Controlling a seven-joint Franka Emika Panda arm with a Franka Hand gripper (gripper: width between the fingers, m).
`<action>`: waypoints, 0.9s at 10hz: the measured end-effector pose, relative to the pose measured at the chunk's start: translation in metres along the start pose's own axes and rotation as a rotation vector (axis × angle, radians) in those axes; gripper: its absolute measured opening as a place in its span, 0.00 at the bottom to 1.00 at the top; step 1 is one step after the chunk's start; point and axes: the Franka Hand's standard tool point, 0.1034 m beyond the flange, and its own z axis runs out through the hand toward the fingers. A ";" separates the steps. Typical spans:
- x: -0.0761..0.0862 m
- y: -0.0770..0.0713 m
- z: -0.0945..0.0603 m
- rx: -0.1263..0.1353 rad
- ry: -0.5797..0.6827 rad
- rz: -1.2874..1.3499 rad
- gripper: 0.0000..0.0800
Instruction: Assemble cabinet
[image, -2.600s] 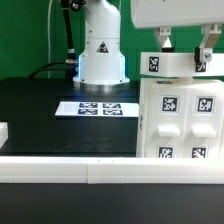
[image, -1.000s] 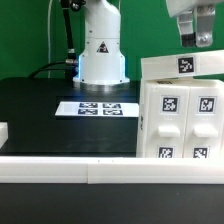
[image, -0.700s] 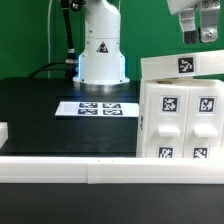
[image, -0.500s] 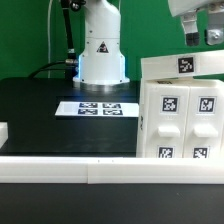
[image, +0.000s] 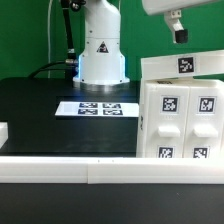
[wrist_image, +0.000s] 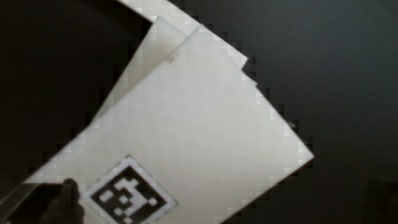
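Note:
The cabinet (image: 180, 125) is a large white box at the exterior view's right, with two panels with four tags on its near face. A white top panel (image: 185, 65) with one tag lies on it, slightly tilted. My gripper (image: 178, 36) hangs above that panel, well clear of it and holding nothing; only one finger (image: 178, 28) shows in the exterior view. In the wrist view the tagged white panel (wrist_image: 196, 120) fills the middle. The gripper (wrist_image: 205, 210) is open, with a dark fingertip (wrist_image: 36, 203) at one edge of the picture.
The white robot base (image: 100, 50) with a triangle sticker stands at the back. The marker board (image: 98, 108) lies flat on the black table (image: 50, 110). A small white block (image: 3, 130) is at the exterior view's left edge. A white rail (image: 100, 170) runs along the front.
The gripper was astride the cabinet's top panel. It has let go, risen, and shifted toward the exterior view's right. The panel stays on the cabinet.

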 end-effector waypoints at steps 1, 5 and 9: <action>0.000 0.001 0.001 -0.001 0.000 -0.060 1.00; -0.001 0.001 0.001 -0.012 0.010 -0.416 1.00; -0.004 -0.001 0.002 -0.030 0.009 -0.862 1.00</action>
